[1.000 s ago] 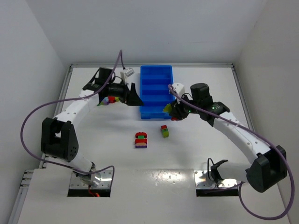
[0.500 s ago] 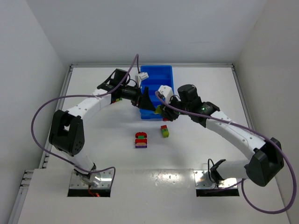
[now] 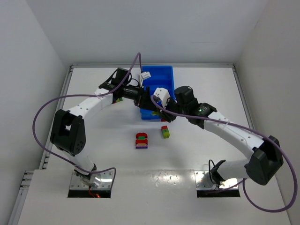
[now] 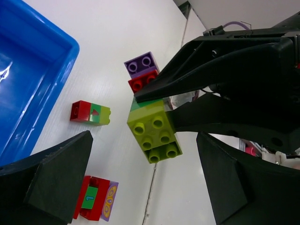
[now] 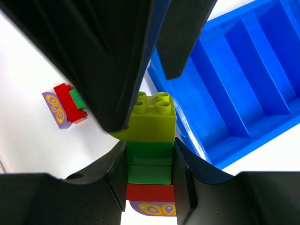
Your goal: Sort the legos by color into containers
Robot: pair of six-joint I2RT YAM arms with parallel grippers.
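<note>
Gripping the brick stack by its green middle, the right gripper aims its yellow-green tip lengthwise between the wide-open fingers of the left gripper.

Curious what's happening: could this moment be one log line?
right jaws: shut on stacked yellow-green, green, red, purple plastic lego cluster | left jaws: open, facing cluster | location: near long blue plastic tray
</note>
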